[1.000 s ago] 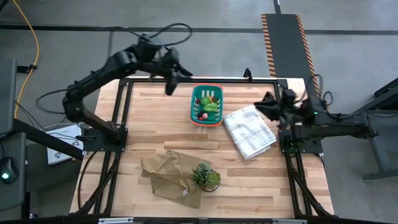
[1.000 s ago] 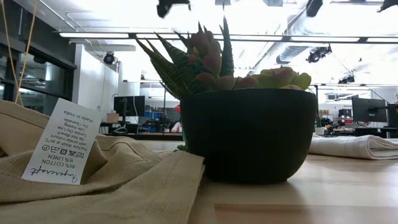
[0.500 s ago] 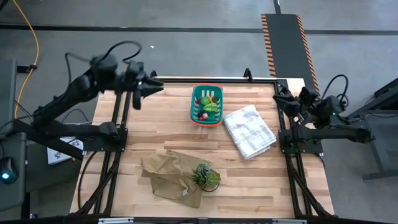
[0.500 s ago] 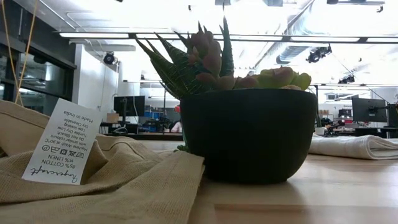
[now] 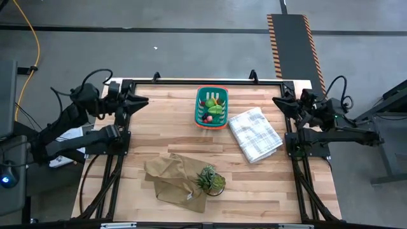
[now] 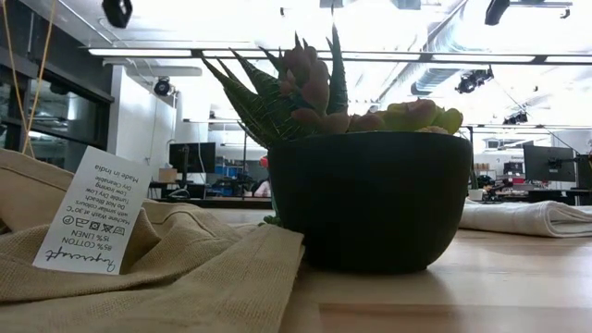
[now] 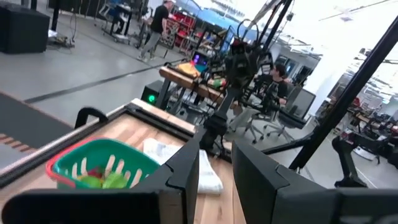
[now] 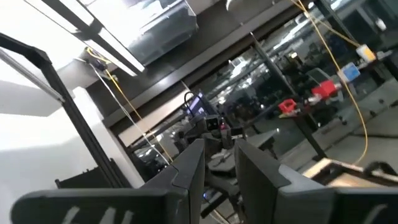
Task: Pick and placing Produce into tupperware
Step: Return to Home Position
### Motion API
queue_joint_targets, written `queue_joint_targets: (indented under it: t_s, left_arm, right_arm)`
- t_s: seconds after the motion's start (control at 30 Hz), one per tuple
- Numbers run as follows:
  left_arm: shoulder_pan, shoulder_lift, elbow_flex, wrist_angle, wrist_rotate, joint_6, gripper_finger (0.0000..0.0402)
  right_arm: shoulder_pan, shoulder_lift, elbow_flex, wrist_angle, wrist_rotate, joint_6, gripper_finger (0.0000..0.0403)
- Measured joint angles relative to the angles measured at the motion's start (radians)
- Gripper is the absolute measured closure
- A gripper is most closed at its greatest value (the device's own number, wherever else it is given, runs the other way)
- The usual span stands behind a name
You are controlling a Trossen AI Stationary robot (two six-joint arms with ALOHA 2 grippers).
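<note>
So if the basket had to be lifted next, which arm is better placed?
Left, probably. Both sit at opposite edges, about equally far from the basket, but bare table lies between the left gripper and it, while the checked cloth crowds the path from the right gripper.

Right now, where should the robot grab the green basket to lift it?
Probably the long rim of the teal basket on the left arm's side, coming straight down. The basket stands upright with an open top, its thin wall is easy to pinch, and the white cloth lies close on the other side.
</note>
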Motion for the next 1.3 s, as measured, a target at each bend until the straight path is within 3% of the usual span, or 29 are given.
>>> queue_joint_targets:
  t_s: [0.17,0.43,0.6,0.73,0.83,1.07,1.3]
  left_arm:
    - [0.000,-0.086,-0.063,-0.001,-0.002,-0.035,0.0319]
    - [0.000,-0.207,-0.164,0.007,0.003,-0.102,0.0319]
    - [0.000,-0.332,-0.229,0.005,0.008,-0.125,0.0319]
    - [0.000,-0.443,-0.302,0.006,0.027,-0.162,0.0319]
    - [-0.002,-0.430,-0.342,0.004,0.070,-0.168,0.0319]
    - [-0.042,-0.418,-0.438,0.234,0.103,-0.200,0.0319]
    - [-0.215,-0.418,-0.447,0.236,-0.048,-0.171,0.0319]
  right_arm:
    - [0.000,0.000,-0.020,0.022,0.008,0.027,0.0324]
    - [0.037,0.000,-0.317,0.472,0.077,0.154,0.0324]
    - [0.089,-0.001,-0.393,0.619,0.153,0.202,0.0324]
    - [0.123,0.000,-0.379,0.621,0.194,0.186,0.0324]
    - [0.140,-0.001,-0.362,0.623,0.227,0.156,0.0324]
    - [0.175,0.000,-0.338,0.610,0.280,0.121,0.0324]
    - [0.207,0.001,-0.337,0.585,0.332,0.116,0.0324]
